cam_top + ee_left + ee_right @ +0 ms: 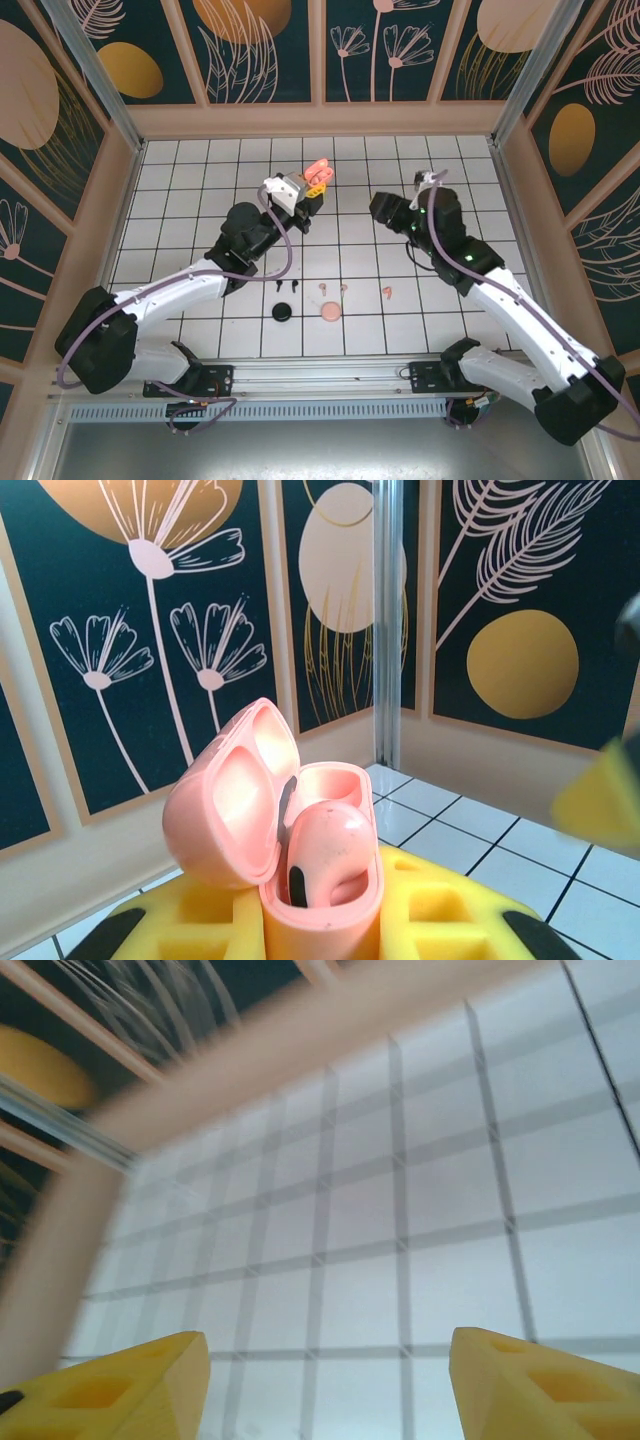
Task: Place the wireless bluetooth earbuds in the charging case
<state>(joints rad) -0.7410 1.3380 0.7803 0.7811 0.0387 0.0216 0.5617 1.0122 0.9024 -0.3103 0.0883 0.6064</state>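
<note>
The table (180, 200) is a white tiled top crossed by dark grid lines. Pink-framed walls (320, 50) of dark teal with flower and leaf drawings close it on three sides, with an aluminium post (90, 68) in the back corners. A metal rail (330, 385) carries both arm bases along the near edge.

A coral disc (328, 312) lies on the tiles near the middle and serves as the marker. A black disc (283, 313) lies near it on its left. The two pale pink earbuds (333, 288) lie just beyond the coral disc. The two black earbuds (288, 286) lie beyond and left of it, and a coral-pink earbud (387, 292) lies beyond and right.

Well beyond the disc, toward the back wall, the left gripper (314, 184) pinches the charging case (320, 915) between its yellow fingers. The case's lid is swung open to one side, and a pink earbud (330, 845) sits in one well.

Beyond and right of the disc, the right gripper (325, 1380) hangs over the tiles with its fingers (120, 1380) spread wide and only blurred grid between them.

The left arm (190, 290) slants over the tiles left of the disc and the right arm (520, 300) over those to its right, each trailing a purple cable. Open tile lies between the row of earbuds and the two grippers, and more runs beyond the grippers up to the back wall
</note>
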